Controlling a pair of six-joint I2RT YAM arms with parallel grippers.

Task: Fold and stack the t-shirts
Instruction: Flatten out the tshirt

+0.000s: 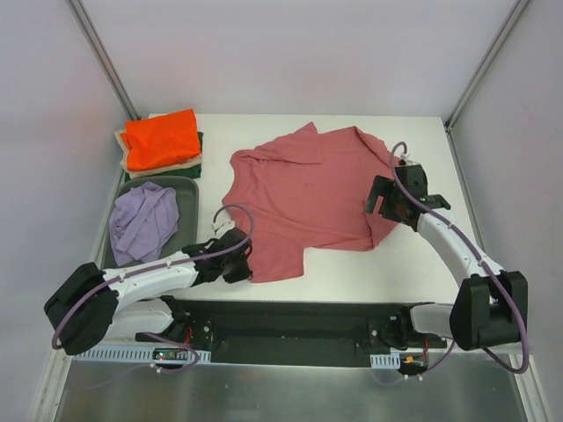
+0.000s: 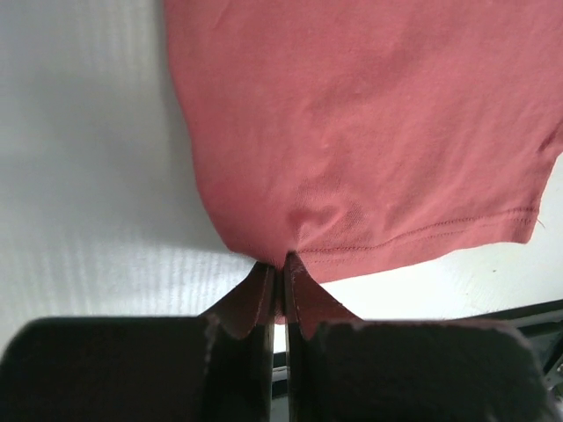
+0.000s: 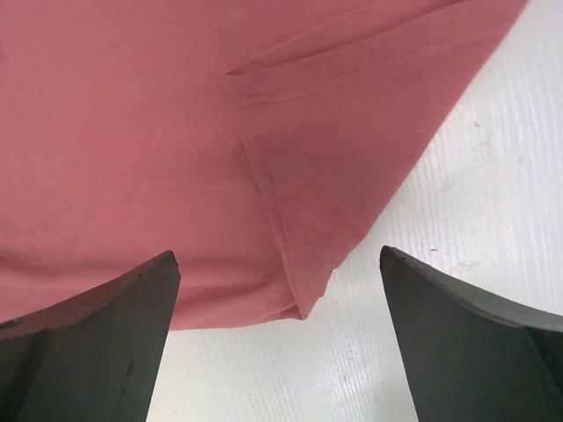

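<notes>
The dusty rose-red t-shirt (image 1: 308, 193) lies spread on the white table, rumpled at its far edge. My left gripper (image 1: 244, 264) sits at the shirt's near left corner. In the left wrist view the gripper (image 2: 281, 264) is shut on the hem corner of the rose-red cloth (image 2: 369, 132). My right gripper (image 1: 376, 207) is at the shirt's right side, open. Its fingers (image 3: 132, 316) straddle a folded corner of the shirt (image 3: 176, 132) without touching it. A bright orange t-shirt (image 1: 161, 139) tops a stack over a beige one (image 1: 165, 168) and a dark green one (image 1: 200, 143). A lavender t-shirt (image 1: 141, 220) lies crumpled.
The lavender shirt rests in a grey bin (image 1: 189, 211) at the left, just in front of the stack. Grey walls close in the table's far, left and right sides. The arms' black base rail (image 1: 290, 330) runs along the near edge.
</notes>
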